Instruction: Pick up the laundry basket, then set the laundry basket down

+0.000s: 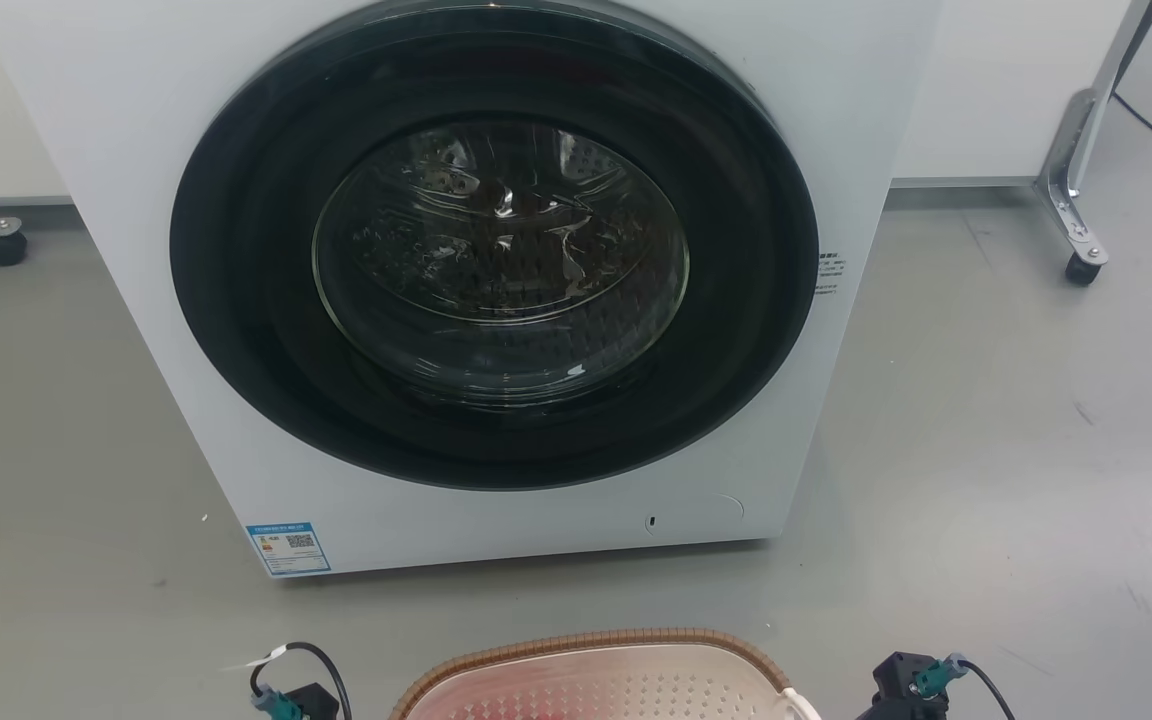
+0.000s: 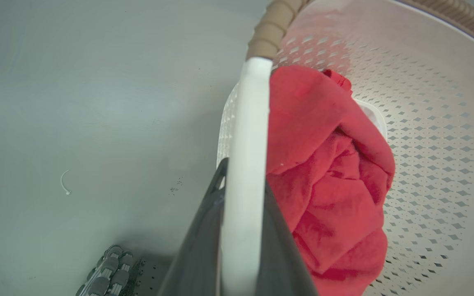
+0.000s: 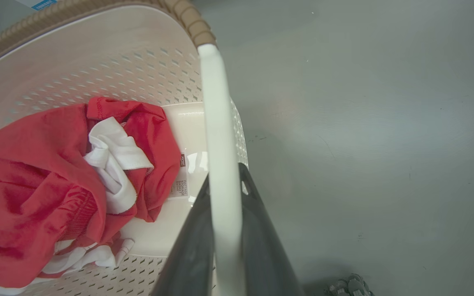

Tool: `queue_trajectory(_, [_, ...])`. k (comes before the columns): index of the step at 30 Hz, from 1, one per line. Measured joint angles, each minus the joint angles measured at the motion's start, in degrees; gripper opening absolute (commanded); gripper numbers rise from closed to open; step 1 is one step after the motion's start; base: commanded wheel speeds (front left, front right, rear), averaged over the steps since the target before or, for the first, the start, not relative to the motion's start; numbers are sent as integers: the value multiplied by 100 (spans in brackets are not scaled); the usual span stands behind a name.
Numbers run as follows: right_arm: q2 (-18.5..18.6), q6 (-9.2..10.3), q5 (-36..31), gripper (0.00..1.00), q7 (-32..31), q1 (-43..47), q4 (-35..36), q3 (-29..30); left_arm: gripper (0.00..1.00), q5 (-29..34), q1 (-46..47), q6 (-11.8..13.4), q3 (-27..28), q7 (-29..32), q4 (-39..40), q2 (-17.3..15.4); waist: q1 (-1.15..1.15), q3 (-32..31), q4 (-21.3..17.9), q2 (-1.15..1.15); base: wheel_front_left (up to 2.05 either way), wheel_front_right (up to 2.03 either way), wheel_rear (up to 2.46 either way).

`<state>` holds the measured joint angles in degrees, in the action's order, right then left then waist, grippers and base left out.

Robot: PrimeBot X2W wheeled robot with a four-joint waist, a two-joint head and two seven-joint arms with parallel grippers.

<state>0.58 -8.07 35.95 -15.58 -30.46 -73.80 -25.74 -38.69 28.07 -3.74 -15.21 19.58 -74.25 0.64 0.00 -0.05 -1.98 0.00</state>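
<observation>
The laundry basket [image 1: 606,690] is showing smooth cream plastic punched with small holes, its brown rim [image 1: 586,638] moulded to a ribbed, woven-looking texture and its white handle [image 2: 245,156] shining smooth between the matt dark fingers [image 2: 200,246] of the left gripper [image 2: 243,176]. Inside it a soft red cloth [image 2: 331,172] is lying matt and fuzzy, with a smoother white cloth [image 3: 113,164] bunched in it. The washing machine [image 1: 116,200] is gleaming glossy white, its door [image 1: 501,260] reflecting as clear glass in a shiny black ring, while the grey floor [image 1: 986,450] is looking matt and scuffed and a frame leg [image 1: 1076,150] is glinting as bare metal.
</observation>
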Motion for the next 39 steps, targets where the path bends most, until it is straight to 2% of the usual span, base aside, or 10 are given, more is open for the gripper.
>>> queue_trajectory(25, [-3,4,38,0,209,-29,15,-7,0,-40,3,21,-30,-174,13,9,0,219,-44,0,0,0,0])
queue_trajectory(39, [19,77,-63,0,875,-611,293,-44,0,26,550,124,-40,-779,270,-56,1,1013,-91,0,0,0,0])
